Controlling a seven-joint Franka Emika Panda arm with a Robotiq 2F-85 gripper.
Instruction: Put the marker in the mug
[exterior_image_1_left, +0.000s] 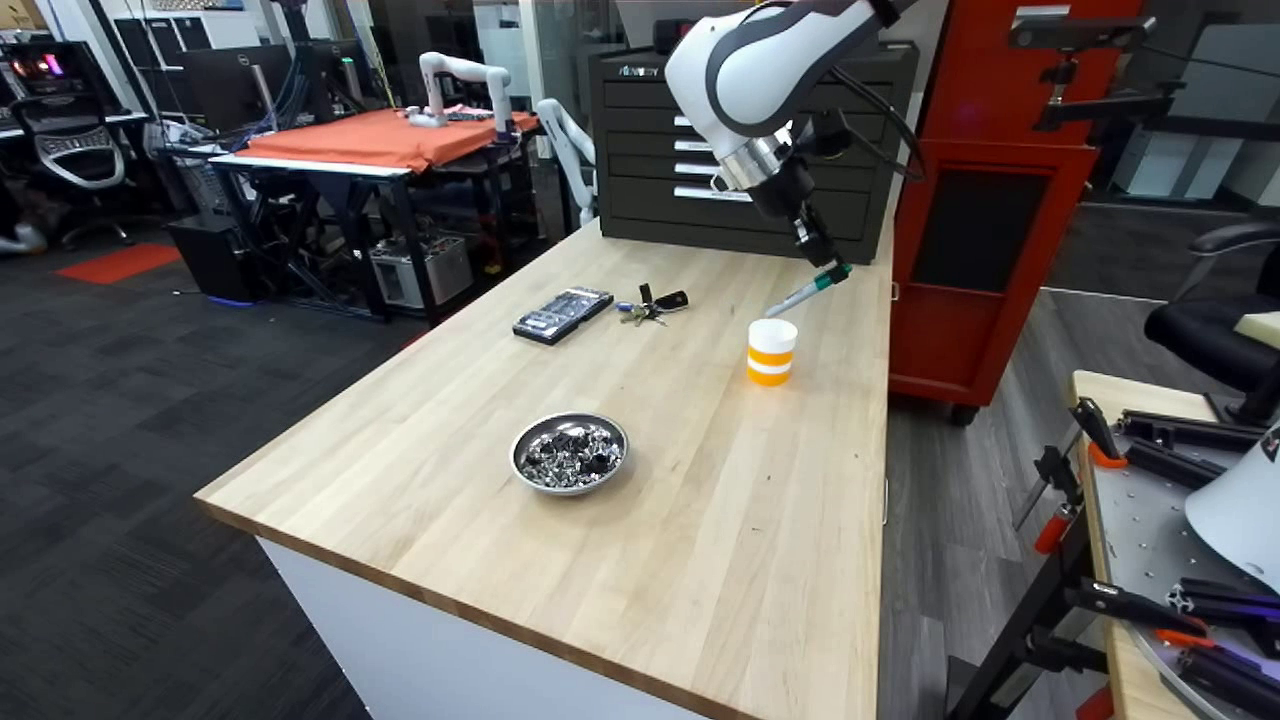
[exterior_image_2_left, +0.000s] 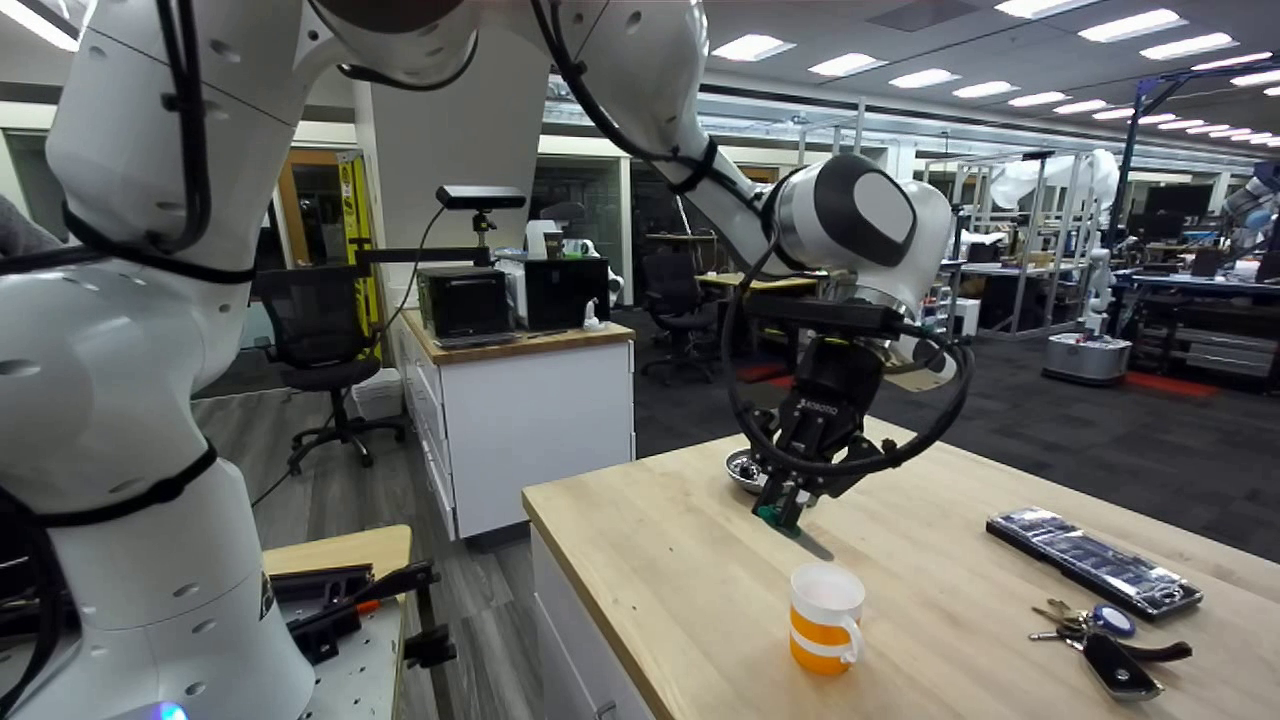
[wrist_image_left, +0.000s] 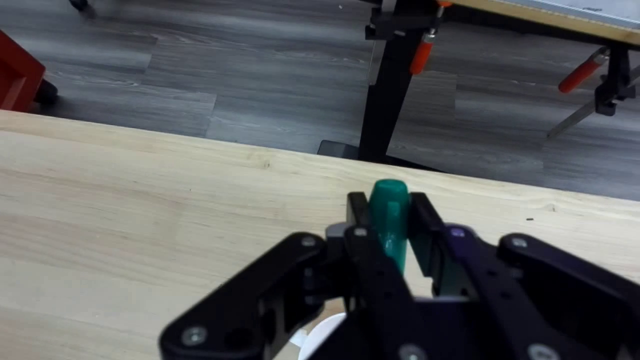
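Gripper (wrist_image_left: 389, 212) narrowed about marker (exterior_image_1_left: 797, 298), green cap (wrist_image_left: 390, 192) pinched between fingertips (wrist_image_left: 356, 207). Marker held aloft over wooden tabletop (exterior_image_1_left: 700, 560), slanted, tip lowermost, in both exterior views near rim of mug (exterior_image_1_left: 771, 352); whether tip lies directly over mouth, cannot tell. Mug upright on tabletop, white with orange bands, handle (exterior_image_2_left: 853, 638) at side. In wrist view, mug shows only in part, behind gripper. Keys (exterior_image_2_left: 1115, 660) just beside flat black case (exterior_image_1_left: 562, 316); metal bowl (exterior_image_1_left: 568, 491) well apart from mug, holding shiny pieces (exterior_image_1_left: 570, 458)
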